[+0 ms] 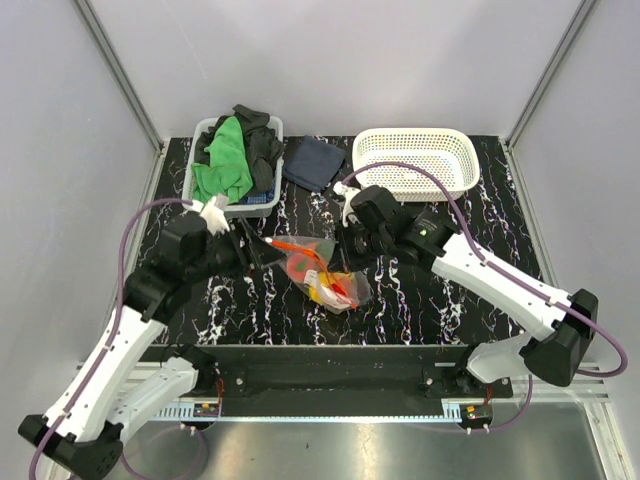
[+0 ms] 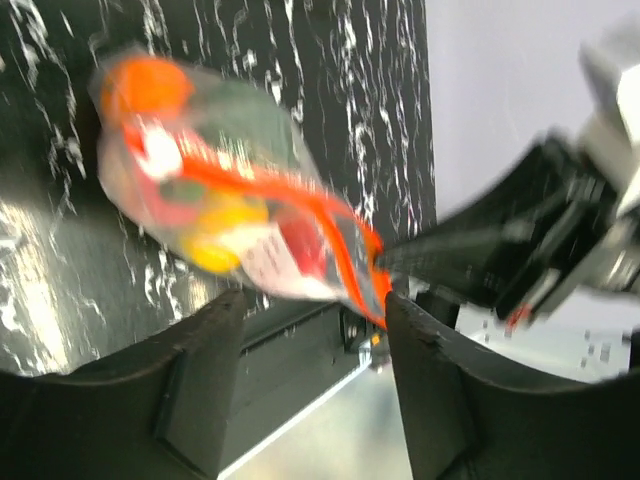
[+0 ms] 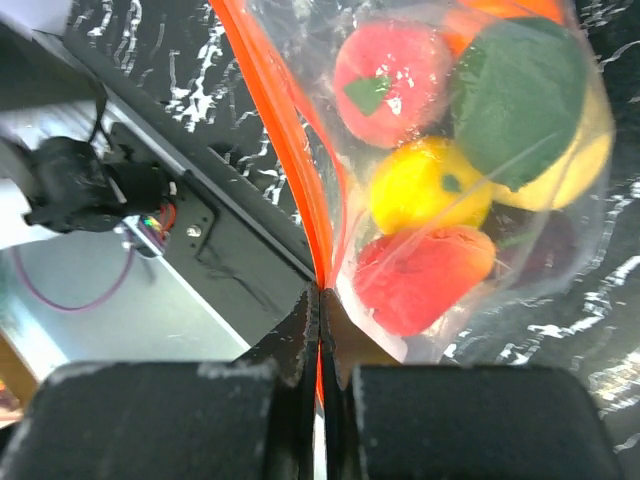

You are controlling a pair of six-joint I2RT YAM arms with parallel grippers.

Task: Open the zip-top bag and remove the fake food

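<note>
Right gripper (image 3: 321, 305): clenched tight on the orange zip strip (image 3: 285, 150) of the bag (image 3: 560, 250), which sits right at its tips.
Left gripper (image 2: 315, 300): jaws stand apart and hold nothing. The bag hangs just in front of them, with the strip's end close to one finger (image 2: 400, 330). This view is blurry.
Fake food (image 3: 425, 190): inside the bag, with red, yellow and green pieces squashed together just past the right gripper.
How to do it well: I think the left gripper should pinch the other lip beside the strip. Then both pull apart gently, so the zip opens, the bag does not rip and the fake food can come out.
Nearby: a white basket (image 1: 415, 134) behind the right gripper, a bin (image 1: 205, 127) of cloths (image 1: 225, 160) behind the left gripper, and a dark cloth (image 1: 312, 162) between those on the counter (image 1: 430, 300).
In the way: only the bag lies between the grippers. They are close and could bump.
</note>
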